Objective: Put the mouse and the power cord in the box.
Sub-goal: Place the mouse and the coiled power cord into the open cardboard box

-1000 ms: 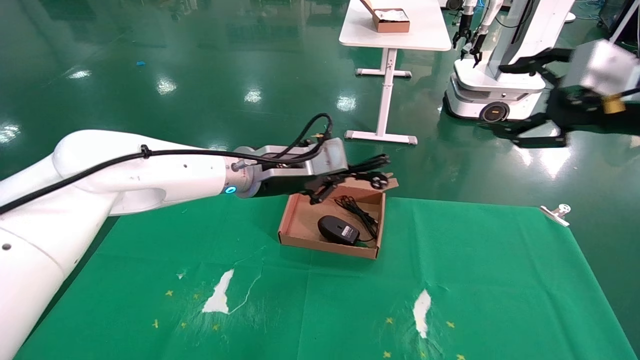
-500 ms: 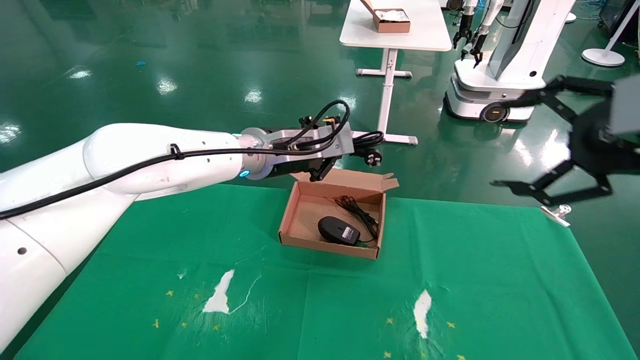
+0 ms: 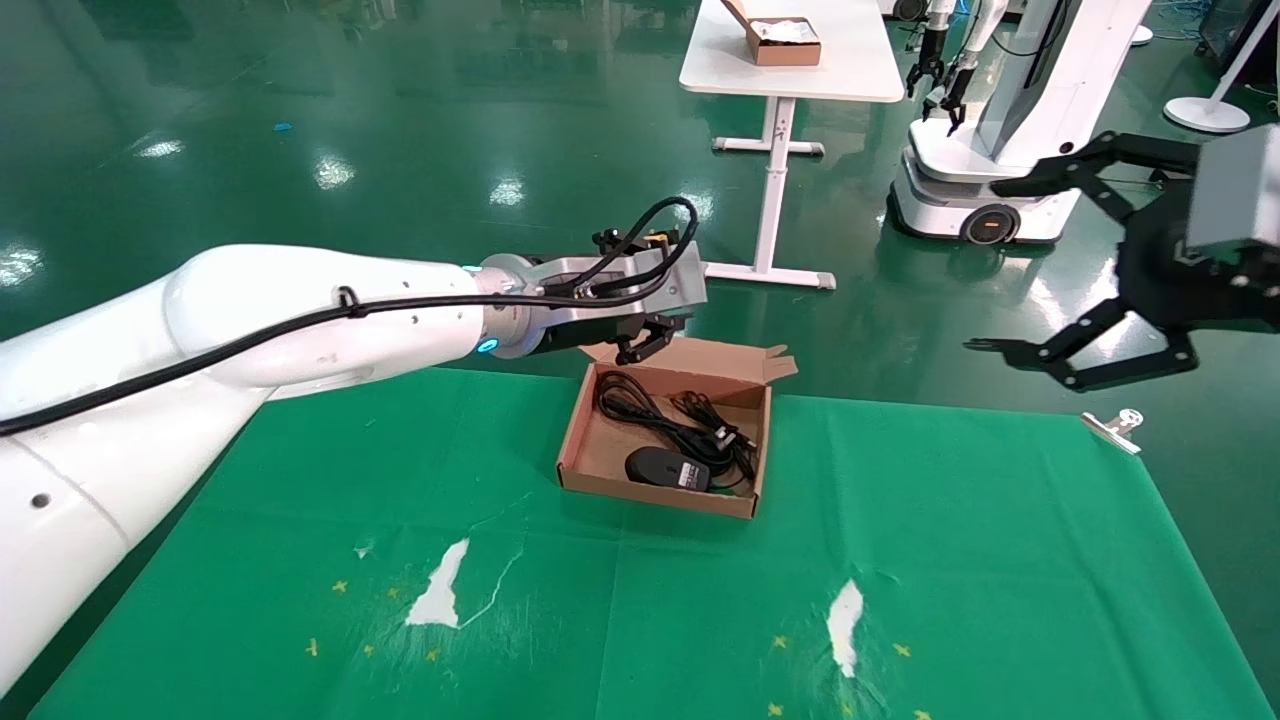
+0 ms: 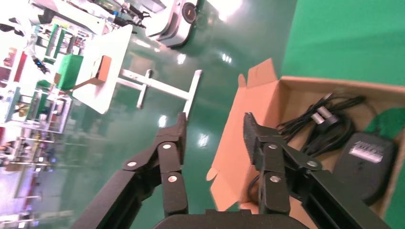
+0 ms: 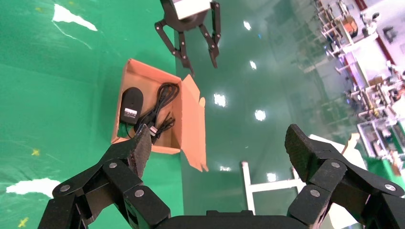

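Mouse [image 3: 665, 467] label-up, print unreadable, beside power cord [image 3: 650, 415] in box [image 3: 600, 470]

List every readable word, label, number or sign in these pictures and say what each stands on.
No text can be read anywhere.
The mouse, lying in the box, bears a pale label on its underside; its print is too small to read in any view.
The box's cardboard shows no print.
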`<state>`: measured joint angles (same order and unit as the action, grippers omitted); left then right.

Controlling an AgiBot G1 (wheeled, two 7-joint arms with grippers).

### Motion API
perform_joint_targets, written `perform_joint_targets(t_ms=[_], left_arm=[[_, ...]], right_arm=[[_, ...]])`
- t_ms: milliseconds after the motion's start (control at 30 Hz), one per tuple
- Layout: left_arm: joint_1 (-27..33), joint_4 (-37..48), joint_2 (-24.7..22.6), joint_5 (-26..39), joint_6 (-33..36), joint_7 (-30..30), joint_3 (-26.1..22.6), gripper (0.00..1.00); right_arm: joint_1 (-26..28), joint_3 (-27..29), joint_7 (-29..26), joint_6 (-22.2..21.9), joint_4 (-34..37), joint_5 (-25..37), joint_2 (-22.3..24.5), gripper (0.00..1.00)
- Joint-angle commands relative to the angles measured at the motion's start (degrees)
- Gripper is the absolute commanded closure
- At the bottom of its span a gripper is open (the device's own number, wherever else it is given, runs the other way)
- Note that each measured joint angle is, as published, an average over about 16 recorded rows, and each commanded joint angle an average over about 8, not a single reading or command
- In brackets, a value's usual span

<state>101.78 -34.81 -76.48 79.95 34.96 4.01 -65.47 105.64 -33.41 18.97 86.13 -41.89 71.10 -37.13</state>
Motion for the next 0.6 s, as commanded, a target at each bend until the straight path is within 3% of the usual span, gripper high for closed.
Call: perform_joint_targets(t_ms=[33,600], left_arm=[[-0.6,-0.6,0.6,-0.6,0.8,-0.2,0.8,0.00],[-12.6,-12.1,13.0,-11.9,15.9,-4.6,15.5,0.00]], right_arm=[[-0.2,0.1,-0.3,0.0,-0.1,-0.1,0.0,0.00],[-12.9,5.1,-8.9,-0.2,-9.2,-8.5,0.6,0.00]])
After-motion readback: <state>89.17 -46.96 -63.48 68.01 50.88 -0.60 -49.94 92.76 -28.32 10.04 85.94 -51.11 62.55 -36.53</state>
